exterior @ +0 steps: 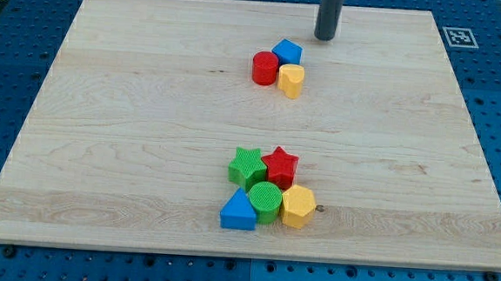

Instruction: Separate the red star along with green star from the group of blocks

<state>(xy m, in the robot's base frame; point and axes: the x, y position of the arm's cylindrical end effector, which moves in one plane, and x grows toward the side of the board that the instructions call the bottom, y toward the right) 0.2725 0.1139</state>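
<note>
The red star (280,167) and the green star (247,166) sit side by side, touching, at the top of a cluster near the view's bottom centre. Below them, touching, are a green cylinder (264,201), a blue triangle (238,211) and a yellow hexagon (298,205). My tip (326,37) is near the view's top, far above this cluster and just up and right of a second group of blocks.
A second group sits near the view's top centre: a red cylinder (265,68), a blue block (286,51) and a yellow block (291,80), touching each other. The wooden board (103,131) lies on a blue pegboard. A marker tag (459,36) is at the top right corner.
</note>
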